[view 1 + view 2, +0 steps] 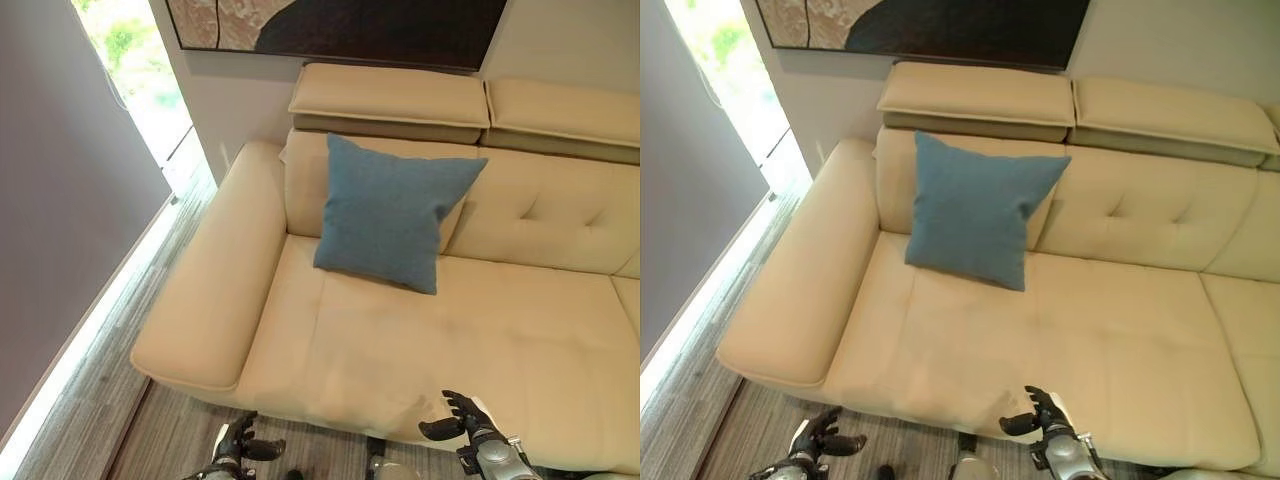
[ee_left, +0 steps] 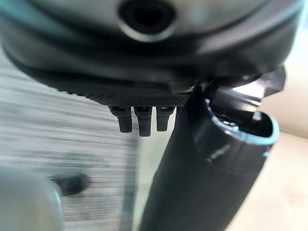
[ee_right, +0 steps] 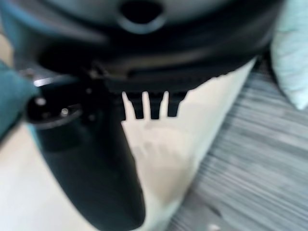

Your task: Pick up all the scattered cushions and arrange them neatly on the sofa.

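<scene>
A blue cushion [image 1: 392, 212] leans upright against the sofa [image 1: 520, 340] backrest. The left robot hand [image 1: 240, 442] and right robot hand [image 1: 462, 415] hang empty near the sofa's front edge, fingers loosely spread.

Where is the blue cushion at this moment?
In the left eye view the blue cushion stands propped against the sofa backrest, toward the robot's left end, near the armrest.
</scene>
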Robot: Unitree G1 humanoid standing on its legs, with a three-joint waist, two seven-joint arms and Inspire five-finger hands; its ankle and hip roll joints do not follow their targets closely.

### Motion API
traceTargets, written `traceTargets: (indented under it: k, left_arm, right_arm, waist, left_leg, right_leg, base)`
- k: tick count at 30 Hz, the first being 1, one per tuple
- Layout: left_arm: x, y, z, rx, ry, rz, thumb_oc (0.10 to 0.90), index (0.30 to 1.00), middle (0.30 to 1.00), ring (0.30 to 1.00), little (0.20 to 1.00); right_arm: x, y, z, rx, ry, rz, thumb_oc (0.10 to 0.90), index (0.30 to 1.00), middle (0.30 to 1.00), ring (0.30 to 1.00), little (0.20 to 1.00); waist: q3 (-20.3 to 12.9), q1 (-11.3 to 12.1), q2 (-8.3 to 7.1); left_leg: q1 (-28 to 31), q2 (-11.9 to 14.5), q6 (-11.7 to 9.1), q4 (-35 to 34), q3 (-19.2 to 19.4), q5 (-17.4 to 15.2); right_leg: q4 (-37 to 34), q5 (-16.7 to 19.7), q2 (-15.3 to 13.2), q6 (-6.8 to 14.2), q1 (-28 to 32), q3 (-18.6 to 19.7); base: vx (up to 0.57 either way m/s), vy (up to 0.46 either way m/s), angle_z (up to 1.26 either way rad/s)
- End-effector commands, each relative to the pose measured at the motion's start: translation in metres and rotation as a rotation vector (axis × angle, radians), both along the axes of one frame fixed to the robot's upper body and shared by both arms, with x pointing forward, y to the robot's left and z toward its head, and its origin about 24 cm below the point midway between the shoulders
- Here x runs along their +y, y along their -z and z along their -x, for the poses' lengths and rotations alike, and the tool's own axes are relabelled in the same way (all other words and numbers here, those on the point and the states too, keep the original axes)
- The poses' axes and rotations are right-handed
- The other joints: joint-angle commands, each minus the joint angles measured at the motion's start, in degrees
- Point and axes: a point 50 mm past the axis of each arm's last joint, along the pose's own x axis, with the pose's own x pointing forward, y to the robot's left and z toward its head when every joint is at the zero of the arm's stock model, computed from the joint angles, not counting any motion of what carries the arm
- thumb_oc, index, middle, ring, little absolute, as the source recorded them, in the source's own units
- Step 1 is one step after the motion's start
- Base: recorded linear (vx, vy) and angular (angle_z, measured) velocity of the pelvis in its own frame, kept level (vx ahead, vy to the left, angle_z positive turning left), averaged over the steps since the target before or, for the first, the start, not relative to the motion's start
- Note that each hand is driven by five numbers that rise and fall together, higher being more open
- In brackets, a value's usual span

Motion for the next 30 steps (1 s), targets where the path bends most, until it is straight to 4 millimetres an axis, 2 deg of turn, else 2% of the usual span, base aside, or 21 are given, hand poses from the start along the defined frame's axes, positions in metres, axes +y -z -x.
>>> traceTargets:
  k: [1, 5, 6, 7, 8, 9, 11, 14, 15, 17, 21, 24, 26, 30]
  left_arm:
    - [0.022, -0.006, -0.001, -0.022, 0.022, -0.081, 0.800, 0.900, 0.900, 0.900, 0.900]
    - [0.029, 0.000, 0.021, 0.059, 0.018, -0.087, 0.800, 0.900, 0.900, 0.900, 0.900]
    - [0.034, 0.001, 0.028, 0.087, 0.009, -0.096, 0.800, 0.900, 0.900, 0.900, 0.900]
    - [0.035, 0.001, 0.029, 0.084, -0.005, -0.094, 0.800, 0.900, 0.900, 0.900, 0.900]
    - [0.035, 0.001, 0.029, 0.084, -0.005, -0.094, 0.800, 0.900, 0.900, 0.900, 0.900]
    - [0.036, 0.001, 0.028, 0.077, -0.015, -0.100, 0.800, 0.900, 0.900, 0.900, 0.900]
    - [0.034, 0.001, 0.029, 0.071, -0.034, -0.099, 0.800, 0.900, 0.900, 0.900, 0.900]
    - [0.031, 0.001, 0.026, 0.057, -0.035, -0.091, 0.800, 0.900, 0.900, 0.900, 0.900]
    - [0.029, 0.000, 0.022, 0.045, -0.021, -0.095, 0.800, 0.900, 0.900, 0.900, 0.900]
    - [0.022, -0.001, 0.014, 0.026, 0.021, -0.096, 0.800, 0.900, 0.900, 0.900, 0.900]
    - [0.012, -0.003, 0.001, 0.000, 0.092, -0.091, 0.800, 0.900, 0.900, 0.900, 0.900]
    - [0.005, -0.005, -0.008, -0.024, 0.119, -0.084, 0.800, 0.900, 0.900, 0.900, 0.900]
    - [0.004, -0.008, -0.020, -0.048, 0.113, -0.092, 0.800, 0.900, 0.900, 0.900, 0.900]
    - [-0.004, -0.009, -0.025, -0.066, 0.118, -0.079, 0.800, 0.900, 0.900, 0.900, 0.900]
  right_arm:
    - [-0.011, -0.020, -0.031, -0.099, 0.017, 0.029, 0.800, 0.900, 0.900, 0.900, 0.900]
    - [-0.024, -0.017, -0.020, -0.058, 0.076, 0.037, 0.800, 0.900, 0.900, 0.900, 0.900]
    - [-0.029, -0.017, -0.017, -0.040, 0.101, 0.043, 0.800, 0.900, 0.900, 0.900, 0.900]
    - [-0.014, -0.014, -0.023, -0.055, 0.082, 0.028, 0.800, 0.900, 0.900, 0.900, 0.900]
    - [-0.014, -0.014, -0.023, -0.055, 0.082, 0.028, 0.800, 0.900, 0.900, 0.900, 0.900]
    - [-0.006, -0.013, -0.028, -0.068, 0.080, 0.010, 0.800, 0.900, 0.900, 0.900, 0.900]
    - [-0.005, -0.019, -0.040, -0.097, 0.082, 0.016, 0.800, 0.900, 0.900, 0.900, 0.900]
    - [-0.008, -0.026, -0.050, -0.119, 0.085, 0.030, 0.800, 0.900, 0.900, 0.900, 0.900]
    - [0.003, -0.026, -0.056, -0.128, 0.069, 0.025, 0.800, 0.900, 0.900, 0.900, 0.900]
    - [0.013, -0.026, -0.062, -0.143, 0.065, 0.011, 0.800, 0.900, 0.900, 0.900, 0.900]
    - [0.013, -0.025, -0.061, -0.131, 0.081, 0.020, 0.800, 0.900, 0.900, 0.900, 0.900]
    - [0.014, -0.025, -0.062, -0.127, 0.080, 0.036, 0.800, 0.900, 0.900, 0.900, 0.900]
    - [0.018, -0.025, -0.064, -0.124, 0.068, 0.047, 0.800, 0.900, 0.900, 0.900, 0.900]
    - [0.022, -0.025, -0.066, -0.111, 0.068, 0.066, 0.800, 0.900, 0.900, 0.900, 0.900]
  waist:
    - [2.7, 2.5, 0.45]
    - [1.2, 5.3, 0.33]
    - [-0.1, 7.2, -0.16]
    - [-0.5, 8.2, -0.41]
    - [-0.6, 8.1, -0.42]
    - [-1.8, 10.4, -1.32]
    - [-2.4, 11.5, -1.93]
    - [-3.1, 11.3, -1.70]
    - [-2.8, 11.2, -1.36]
    - [-2.5, 10.5, -0.75]
    - [-1.3, 9.5, 0.31]
    - [0.0, 9.7, 0.81]
    - [0.2, 9.4, 1.02]
    - [-0.5, 9.6, 1.10]
  left_leg:
    - [-1.0, 0.7, 0.4, 4.1, -0.7, -8.4]
    - [-2.8, 1.6, 0.9, 3.1, 0.2, -5.9]
    - [-4.1, 2.0, 0.8, 3.1, 1.3, -5.2]
    - [-4.5, 2.1, 0.8, 3.1, 2.0, -5.0]
    - [-4.6, 2.1, 0.8, 3.1, 2.0, -4.9]
    - [-6.4, 2.0, 0.4, 3.5, 3.9, -4.1]
    - [-7.2, 2.6, 0.0, 3.2, 5.3, -3.1]
    - [-7.1, 3.4, -0.5, 2.4, 5.9, -2.1]
    - [-7.0, 3.6, -0.8, 2.1, 5.6, -1.6]
    - [-6.9, 3.9, -1.3, 1.7, 4.9, -0.9]
    - [-8.1, 4.2, -2.7, 3.3, 3.6, 0.1]
    - [-9.6, 3.8, -3.9, 5.4, 1.1, 0.6]
    - [-9.6, 3.1, -4.3, 6.5, -1.9, -0.3]
    - [-8.0, 2.5, -4.6, 8.5, -5.2, -2.9]
  right_leg:
    - [5.7, -7.5, 2.8, 1.5, -1.7, 2.6]
    - [13.6, -13.0, 3.8, -0.3, 2.7, 0.1]
    - [14.7, -15.7, 4.3, -0.7, 6.1, -2.0]
    - [14.1, -16.8, 4.4, -0.7, 8.2, -2.9]
    - [14.0, -16.7, 4.5, -0.7, 8.1, -2.9]
    - [10.6, -17.4, 4.5, -0.4, 12.6, -5.0]
    - [6.3, -17.8, 4.9, -0.7, 13.7, -5.4]
    - [2.4, -17.7, 6.4, -1.3, 14.2, -3.5]
    - [1.6, -17.6, 7.0, -1.6, 14.4, -2.6]
    - [0.0, -17.4, 7.9, -2.4, 14.9, -1.7]
    - [-2.6, -17.2, 8.9, -3.6, 16.2, -2.0]
    - [-2.6, -16.8, 8.8, -4.1, 16.2, -2.1]
    - [-1.9, -16.5, 8.7, -4.2, 15.4, -1.6]
    - [-1.5, -15.8, 8.0, -4.1, 14.7, -0.5]
  base:
    - [-0.31, 0.044, 0.14]
    - [-0.22, -0.005, -0.13]
    - [-0.22, -0.089, -0.19]
    - [-0.16, -0.076, -0.16]
    - [-0.18, -0.086, -0.28]
    - [-0.20, -0.116, -0.37]
    - [-0.19, -0.158, -0.35]
    - [-0.07, -0.152, -0.56]
    - [-0.07, -0.155, -0.20]
    - [-0.06, -0.149, -0.21]
    - [-0.08, -0.111, 0.09]
    - [-0.10, -0.044, 0.19]
    - [-0.08, 0.010, -0.07]
    - [-0.03, 0.054, -0.16]
